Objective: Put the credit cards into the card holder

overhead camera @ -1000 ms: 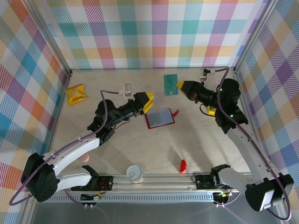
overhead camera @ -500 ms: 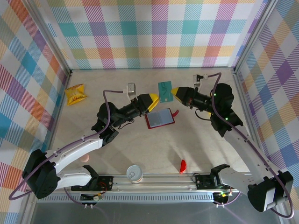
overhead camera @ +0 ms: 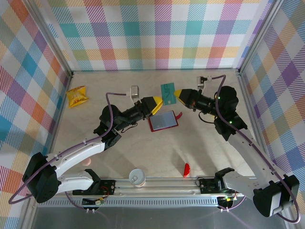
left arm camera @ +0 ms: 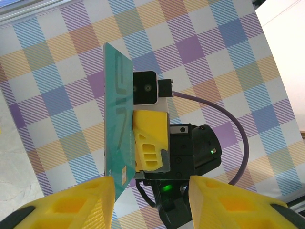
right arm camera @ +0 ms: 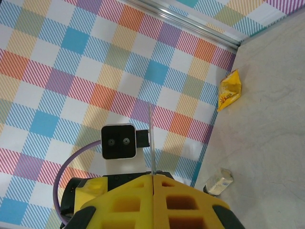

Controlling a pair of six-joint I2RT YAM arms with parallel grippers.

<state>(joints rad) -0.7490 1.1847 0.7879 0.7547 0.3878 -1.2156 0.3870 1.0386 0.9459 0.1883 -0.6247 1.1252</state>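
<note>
Nearest, flat and opened on the table [overhead camera: 143, 152], the card holder [overhead camera: 163, 121]; just beyond and above it, pinched in the clenched right gripper [overhead camera: 177, 92], a teal credit card [overhead camera: 167, 94], free left edge just beyond the parted jaws of the left gripper [overhead camera: 156, 101].

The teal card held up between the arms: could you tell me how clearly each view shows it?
Top external: evenly lit, teal card small but sharp, no glare. Left wrist: its face is steeply foreshortened yet in focus; the near yellow fingers look slightly soft. Right wrist: the card is edge-on, a thin pale line above the shut jaws, nothing readable.
</note>
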